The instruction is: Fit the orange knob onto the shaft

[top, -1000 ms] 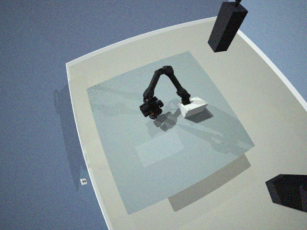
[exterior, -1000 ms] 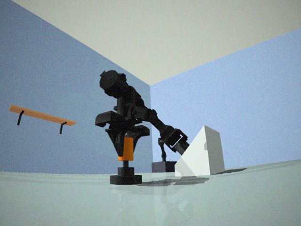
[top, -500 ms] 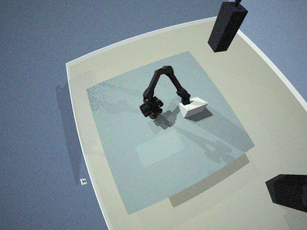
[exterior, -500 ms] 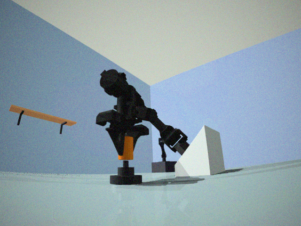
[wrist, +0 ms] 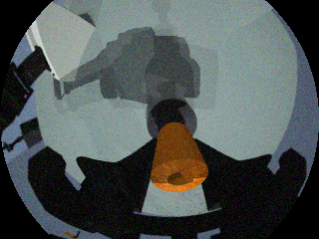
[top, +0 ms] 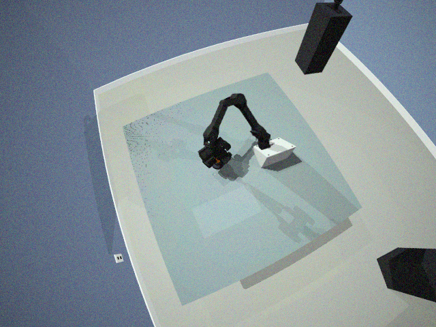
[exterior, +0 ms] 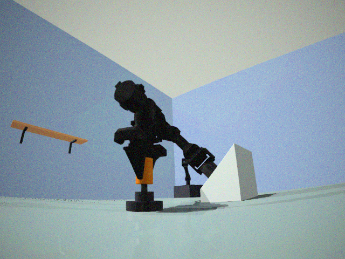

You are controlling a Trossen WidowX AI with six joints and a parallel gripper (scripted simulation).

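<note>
The orange knob [top: 218, 161] [exterior: 149, 170] [wrist: 179, 154] is upright between the fingers of my gripper [exterior: 145, 176] [wrist: 174, 141], which is shut on it. In the exterior view the knob's lower end meets the top of the dark shaft [exterior: 144, 188]. A length of bare shaft shows between the knob and the stepped round pedestal [exterior: 144, 206] [wrist: 190, 120], so the knob is not down on the pedestal. The wrist view shows the knob in line over the pedestal, with a dark recess in its near end. The shaft's flat side and the fit inside the hole are hidden.
A white wedge-shaped block [top: 276, 153] [exterior: 227, 181] stands under the arm's base, to the right of the pedestal. Behind in the exterior view are a dark box [exterior: 182, 191] with a small stand and a wooden shelf [exterior: 50, 132] on the wall.
</note>
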